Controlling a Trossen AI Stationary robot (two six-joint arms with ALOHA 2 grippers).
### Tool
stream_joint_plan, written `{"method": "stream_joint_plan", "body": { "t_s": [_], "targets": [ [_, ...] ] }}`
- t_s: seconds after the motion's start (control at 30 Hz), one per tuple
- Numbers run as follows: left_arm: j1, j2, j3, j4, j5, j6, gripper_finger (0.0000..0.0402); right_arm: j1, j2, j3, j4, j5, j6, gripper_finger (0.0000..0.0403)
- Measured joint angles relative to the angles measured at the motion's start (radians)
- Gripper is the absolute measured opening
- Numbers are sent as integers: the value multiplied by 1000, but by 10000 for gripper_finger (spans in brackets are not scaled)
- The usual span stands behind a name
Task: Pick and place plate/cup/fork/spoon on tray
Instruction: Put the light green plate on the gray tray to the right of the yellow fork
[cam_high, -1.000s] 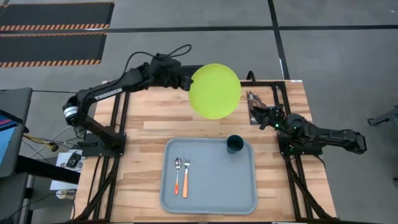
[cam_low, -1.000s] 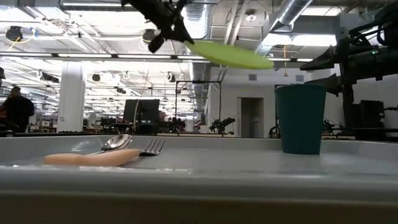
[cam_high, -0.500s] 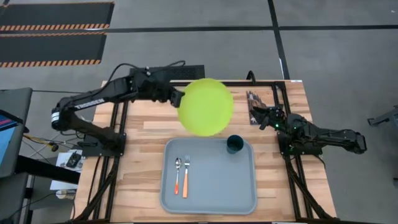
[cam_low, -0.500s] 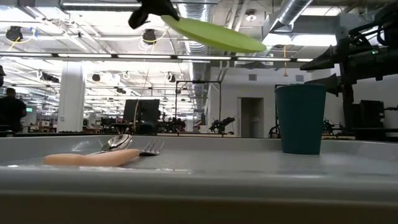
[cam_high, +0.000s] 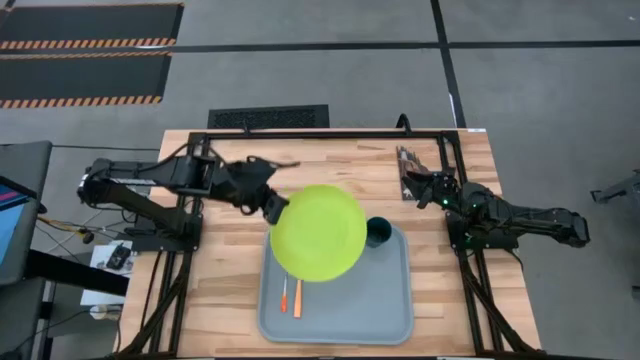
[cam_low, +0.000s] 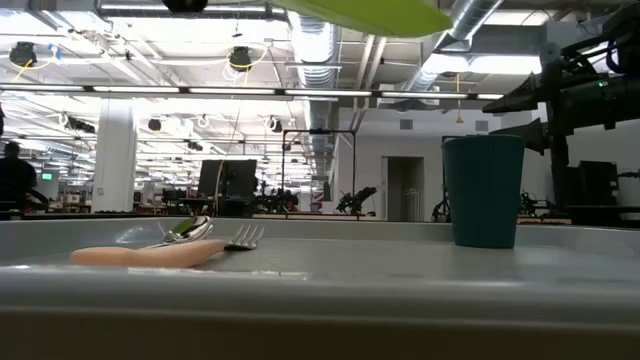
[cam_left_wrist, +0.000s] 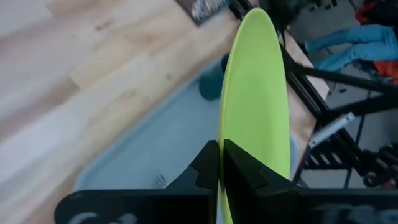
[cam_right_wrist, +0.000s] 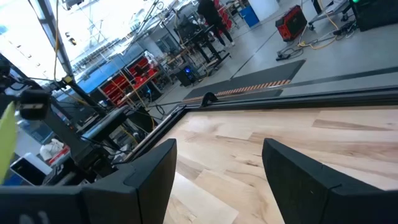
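Observation:
The lime-green plate (cam_high: 320, 232) hangs in the air over the far half of the grey-blue tray (cam_high: 390, 300), held by my left gripper (cam_high: 275, 207), which is shut on its rim. In the high view it hides the heads of the spoon (cam_high: 285, 296) and fork (cam_high: 298, 298), which lie side by side on the tray's left part. Both heads show in the low view: spoon (cam_low: 185, 230), fork (cam_low: 243, 236). The teal cup (cam_high: 378, 232) stands upright in the tray's far right corner. My right gripper (cam_high: 410, 188) is open and empty at the table's far right. My left gripper pinches the plate's rim (cam_left_wrist: 231, 140) between its two fingers, one on each face, on the plate's left edge. The fingers (cam_left_wrist: 205, 165) come slanting down from the table's far left. The plate is lifted clear above the tray (cam_low: 380, 12), slightly tilted.
Bare wooden tabletop (cam_high: 230, 290) lies left of the tray. A small dark patterned item (cam_high: 410, 160) lies at the far right corner by my right arm. A person (cam_low: 15, 180) stands far back in the room.
My left gripper has carried the plate toward the table's near edge, from over the far edge to over the tray. The plate stays lifted and now covers the spoon's and fork's heads in the high view.

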Motion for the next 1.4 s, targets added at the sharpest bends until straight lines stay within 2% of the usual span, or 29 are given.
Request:
{"method": "stream_joint_plan", "body": {
  "t_s": [0.6, 0.9, 1.1, 1.2, 1.4],
  "targets": [
    [-307, 22, 0, -24, -216, -350, 0, 0, 0, 0, 0, 0, -3, 264],
    [-370, 113, -1, -29, -206, -443, 0, -1, 17, 0, 0, -3, -2, 264],
    [-370, 204, -1, 0, -145, -452, 0, -1, 60, 0, 1, -2, -2, 264],
    [-365, 248, -1, 15, -100, -444, 0, -1, 73, 0, 0, -2, 0, 264],
    [-332, 302, -1, 133, -79, -351, 0, -1, 85, 0, 0, -2, 10, 264]
  ]
}}
